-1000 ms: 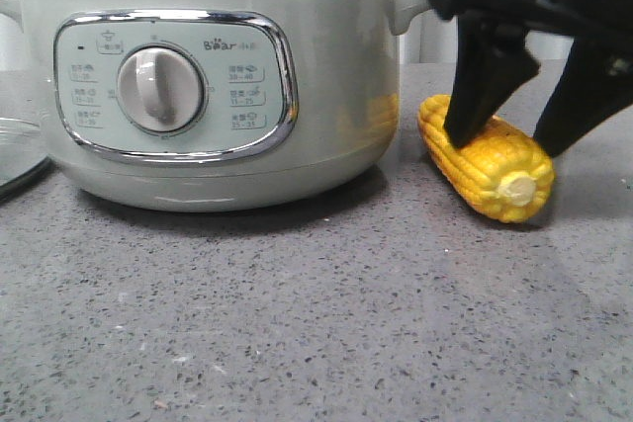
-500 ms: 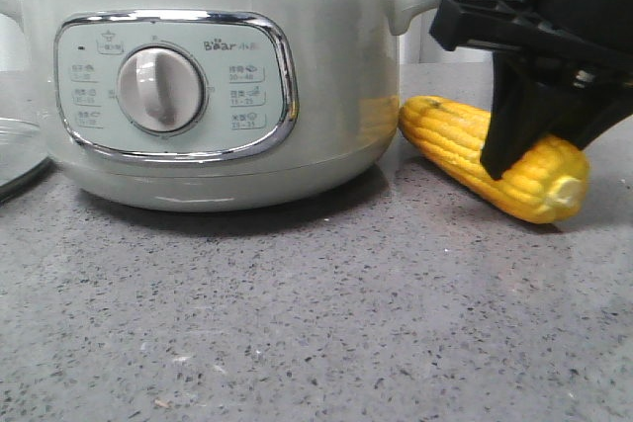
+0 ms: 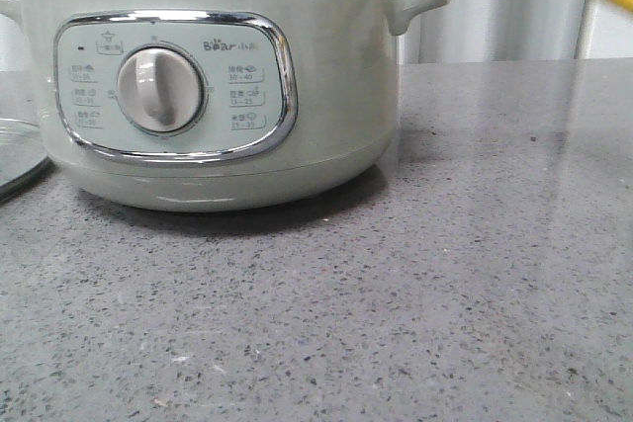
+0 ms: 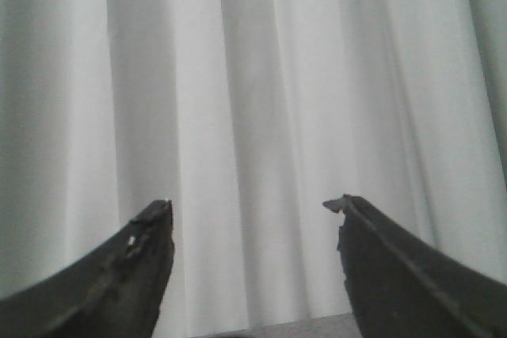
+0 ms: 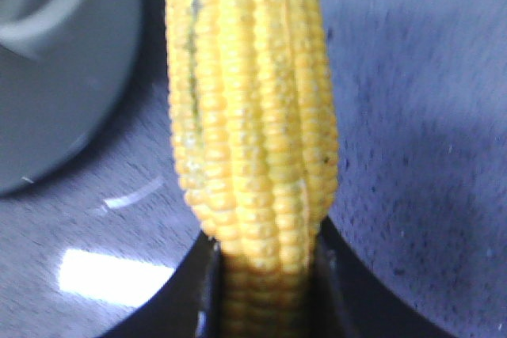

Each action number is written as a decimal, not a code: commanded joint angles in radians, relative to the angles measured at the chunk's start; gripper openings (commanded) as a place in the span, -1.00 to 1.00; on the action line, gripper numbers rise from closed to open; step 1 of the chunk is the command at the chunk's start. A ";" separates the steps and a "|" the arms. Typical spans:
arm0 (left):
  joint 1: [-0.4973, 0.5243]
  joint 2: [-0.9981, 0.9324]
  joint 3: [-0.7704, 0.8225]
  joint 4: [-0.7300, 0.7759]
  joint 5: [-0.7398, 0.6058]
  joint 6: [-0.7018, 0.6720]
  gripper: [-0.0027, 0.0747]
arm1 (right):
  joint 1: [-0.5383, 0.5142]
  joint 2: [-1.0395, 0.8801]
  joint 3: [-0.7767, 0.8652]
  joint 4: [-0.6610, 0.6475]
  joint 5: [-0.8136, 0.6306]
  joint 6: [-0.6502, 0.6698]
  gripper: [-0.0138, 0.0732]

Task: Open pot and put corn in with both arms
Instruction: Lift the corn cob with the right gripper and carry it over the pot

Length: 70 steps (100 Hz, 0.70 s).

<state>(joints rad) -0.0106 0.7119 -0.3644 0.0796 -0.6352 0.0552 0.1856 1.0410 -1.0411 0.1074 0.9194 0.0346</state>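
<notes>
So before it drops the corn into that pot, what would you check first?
1. Corn gripped: ok, the right gripper is shut on it.
2. Corn lifted off the table: ok, only a yellow blur shows at the front view's top right corner.
3. Pot lid off: cannot tell; a glass edge lies beside the pot, but the opening is not visible.
4. Corn above the opening: not ok, it is off to the pot's side.
5. Left gripper out of the way: ok, open, empty, facing the curtain.
</notes>
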 commanded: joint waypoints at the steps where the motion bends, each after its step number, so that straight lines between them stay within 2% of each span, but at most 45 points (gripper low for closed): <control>1: -0.005 -0.011 -0.027 -0.007 -0.076 -0.009 0.13 | 0.003 -0.077 -0.050 0.026 -0.124 -0.011 -0.85; 27: -0.005 -0.011 -0.027 0.000 -0.076 -0.009 0.13 | 0.142 -0.043 -0.141 0.107 -0.244 -0.097 -0.85; 45: -0.005 -0.011 -0.027 0.000 -0.076 -0.009 0.13 | 0.272 0.106 -0.214 0.110 -0.343 -0.098 -0.85; 61: -0.005 -0.011 -0.027 0.000 -0.076 -0.009 0.13 | 0.341 0.261 -0.284 0.108 -0.451 -0.118 -0.84; 70: -0.005 -0.011 -0.027 0.000 -0.076 -0.009 0.13 | 0.354 0.344 -0.335 0.105 -0.459 -0.118 -0.70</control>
<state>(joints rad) -0.0106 0.7033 -0.3644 0.0836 -0.6375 0.0552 0.5274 1.3430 -1.3003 0.2062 0.5550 -0.0671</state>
